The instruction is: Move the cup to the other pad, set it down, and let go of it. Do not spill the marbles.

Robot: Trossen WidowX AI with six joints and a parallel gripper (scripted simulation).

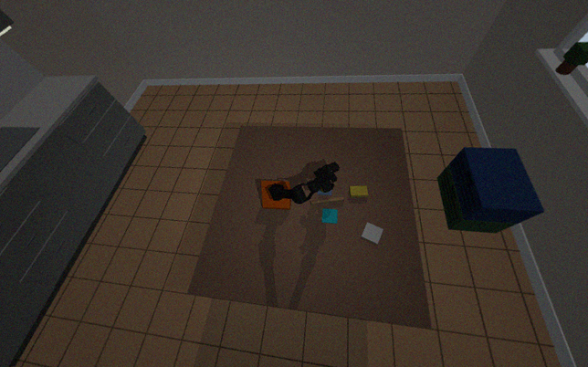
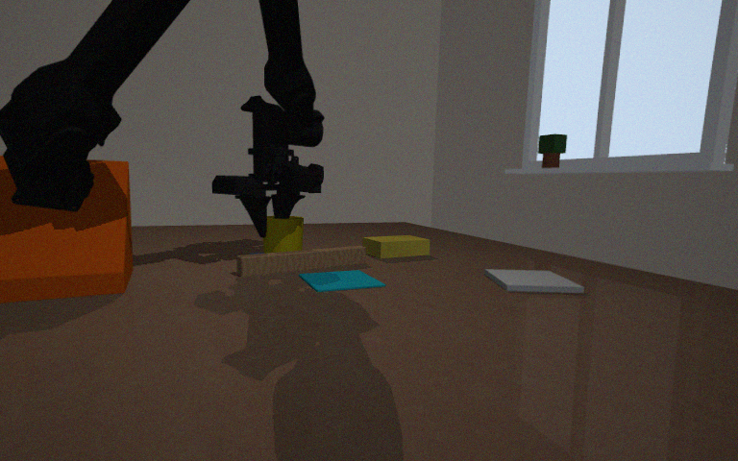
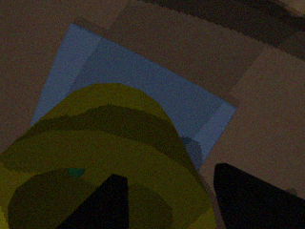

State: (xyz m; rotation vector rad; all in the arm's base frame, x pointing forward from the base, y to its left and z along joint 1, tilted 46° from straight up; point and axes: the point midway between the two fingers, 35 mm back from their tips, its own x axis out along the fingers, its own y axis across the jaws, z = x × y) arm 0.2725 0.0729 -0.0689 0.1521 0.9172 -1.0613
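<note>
The yellow cup (image 2: 283, 239) (image 3: 95, 143) stands upright on the blue pad (image 1: 325, 193) (image 3: 143, 76); the arm hides it in the top view. One green marble (image 3: 76, 172) shows inside the cup; the rest of the inside is dark or hidden. My gripper (image 2: 273, 225) (image 3: 171, 177) points down at the cup, partly open. In the wrist view one finger is over the cup's opening and the other is outside its wall, with the wall between them and no clear grip on it. The flat cyan pad (image 1: 329, 216) (image 2: 342, 280) bears nothing.
A low wooden bar (image 1: 334, 199) (image 2: 305, 260) lies between the two pads. A yellow block (image 1: 358, 190) (image 2: 403, 248) is to the right of the bar. A white slab (image 1: 372, 233) (image 2: 533, 280) lies farther right. An orange box (image 1: 268, 204) (image 2: 64, 260) is beneath the arm's base.
</note>
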